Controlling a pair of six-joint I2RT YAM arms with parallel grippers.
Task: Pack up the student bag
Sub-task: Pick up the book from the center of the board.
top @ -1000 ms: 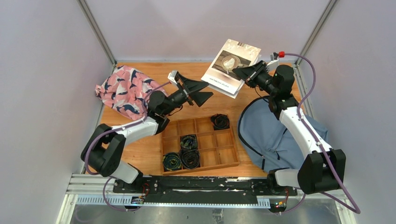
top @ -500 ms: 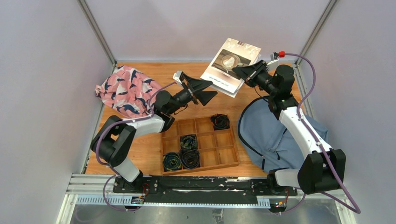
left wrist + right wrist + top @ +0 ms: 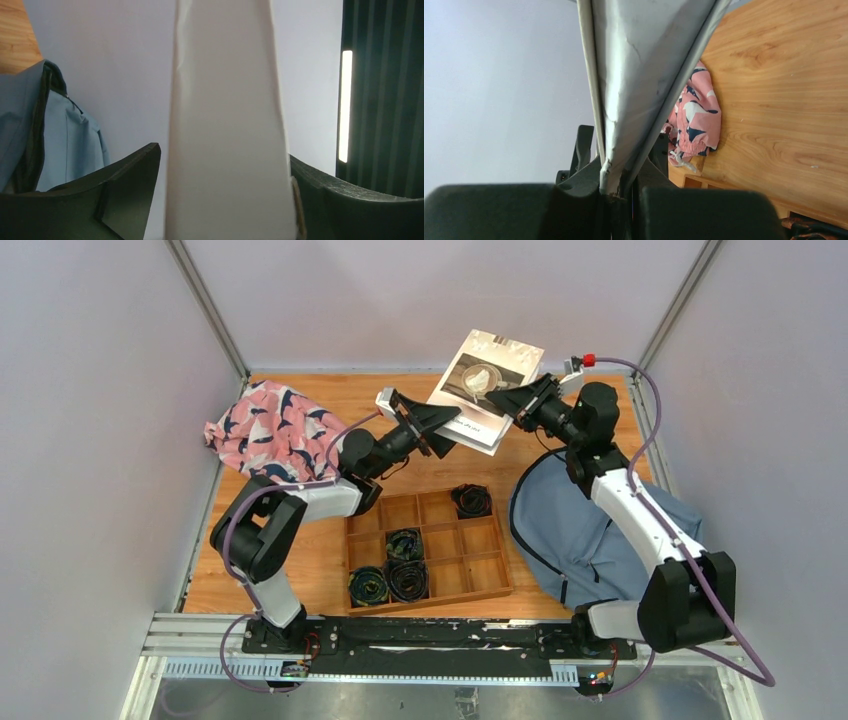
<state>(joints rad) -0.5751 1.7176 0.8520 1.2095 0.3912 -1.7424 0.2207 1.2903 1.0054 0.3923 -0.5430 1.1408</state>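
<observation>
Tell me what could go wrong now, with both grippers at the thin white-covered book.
The right gripper pinches only an edge of the thin white-covered book, held aloft and tilted; it could pivot or slip. The left gripper stands open around the book's other end; releasing the right early would likely drop it near the wooden compartment tray.

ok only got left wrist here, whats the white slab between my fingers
observer: a book with a cup photo on its cover, held up over the far side of the table.
operator: who has hold of it
observer: the right gripper, shut on the edge opposite you.
operator: i see a bit of blue, where does the bag lie
observer: the student bag lies on the table just right of the wooden tray, beneath the right arm.
</observation>
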